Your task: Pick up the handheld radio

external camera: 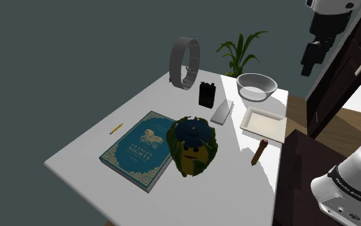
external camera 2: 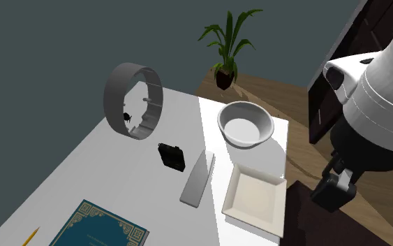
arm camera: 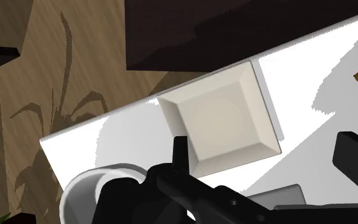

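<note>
The handheld radio [external camera: 206, 94] is a small black box standing upright on the white table [external camera: 95, 151], between the grey ring and a grey flat slab. In the second exterior view the radio [external camera 2: 172, 155] stands just beside the slab [external camera 2: 197, 178]. My gripper [external camera: 309, 63] hangs high in the air off the table's far right side, well away from the radio. In the second exterior view the gripper [external camera 2: 327, 199] hovers to the right of the white tray. In the wrist view its fingers [arm camera: 355, 159] stand apart with nothing between them, above the tray.
On the table are a white square tray [external camera: 264, 123], a white bowl [external camera: 256, 86], a grey upright ring [external camera: 184, 62], a teal book [external camera: 137, 151], a green-and-yellow head-shaped object [external camera: 192, 146], a brown stick [external camera: 258, 151] and a pencil [external camera: 115, 128]. A potted plant [external camera: 240, 54] and dark cabinet [external camera: 339, 70] stand behind.
</note>
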Controlling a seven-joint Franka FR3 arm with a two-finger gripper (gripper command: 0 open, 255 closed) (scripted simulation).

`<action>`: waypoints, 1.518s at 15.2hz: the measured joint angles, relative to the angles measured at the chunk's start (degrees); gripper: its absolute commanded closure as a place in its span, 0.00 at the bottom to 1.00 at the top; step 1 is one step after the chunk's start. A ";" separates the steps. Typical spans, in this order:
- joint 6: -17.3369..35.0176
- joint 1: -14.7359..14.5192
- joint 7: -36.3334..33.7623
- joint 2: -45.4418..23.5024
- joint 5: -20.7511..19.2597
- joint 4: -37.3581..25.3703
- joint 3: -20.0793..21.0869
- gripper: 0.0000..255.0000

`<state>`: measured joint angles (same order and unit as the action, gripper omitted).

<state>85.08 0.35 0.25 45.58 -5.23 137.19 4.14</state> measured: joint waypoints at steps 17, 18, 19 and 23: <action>15.93 -1.69 5.79 -33.88 0.94 -15.62 -0.20 0.00; 16.27 -1.86 6.09 -36.02 1.05 -17.26 -0.06 0.00; 16.47 -2.09 6.26 -38.33 1.16 -19.20 0.18 0.00; 17.67 -2.53 7.94 -47.61 1.32 -26.60 0.58 0.00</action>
<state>102.75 -2.17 8.19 -2.04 -3.91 110.59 4.71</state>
